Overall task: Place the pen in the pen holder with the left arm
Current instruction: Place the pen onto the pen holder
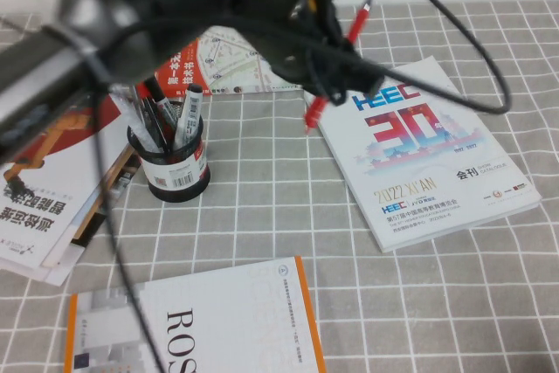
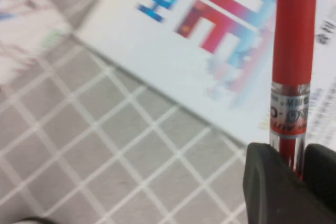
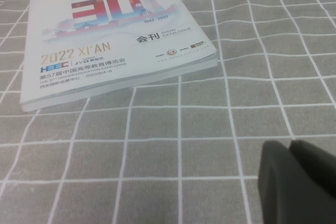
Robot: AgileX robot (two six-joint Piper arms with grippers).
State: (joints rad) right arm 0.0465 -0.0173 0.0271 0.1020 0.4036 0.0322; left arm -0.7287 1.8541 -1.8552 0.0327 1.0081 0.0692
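Pen (image 1: 336,67): red, slim plastic barrel, hanging tilted in the air over the far-left corner of the HEEC catalogue (image 1: 428,150), its lower tip off the catalogue's left edge. The left tool (image 1: 336,45) is clenching it partway along the barrel; in the left wrist view the dark fingers (image 2: 268,187) are pressing on the pen (image 2: 291,61) just below a silver printed band, with the glossy catalogue cover (image 2: 210,51) blurred beneath.

Pen holder (image 1: 173,168): black cylindrical cup with a white barcode label, standing upright on the surface (image 1: 279,207) well to the left of the catalogue. It is holding several dark pens and markers (image 1: 170,115), all leaning and sticking out above the rim. The red pen is not in it.

Surface: grey cloth with a white grid pattern, lying flat. Catalogue is a thick white softcover, lying flat, red and blue print. An orange-edged white book (image 1: 196,325) is lying in front of the catalogue, to its left; a stack of printed booklets (image 1: 52,198) is lying left of the holder; a folded map-like sheet (image 1: 231,63) is lying behind the holder.

Right tool (image 3: 296,182): sitting low over the cloth in front of the catalogue (image 3: 115,40), dark fingers closed together, holding nothing.
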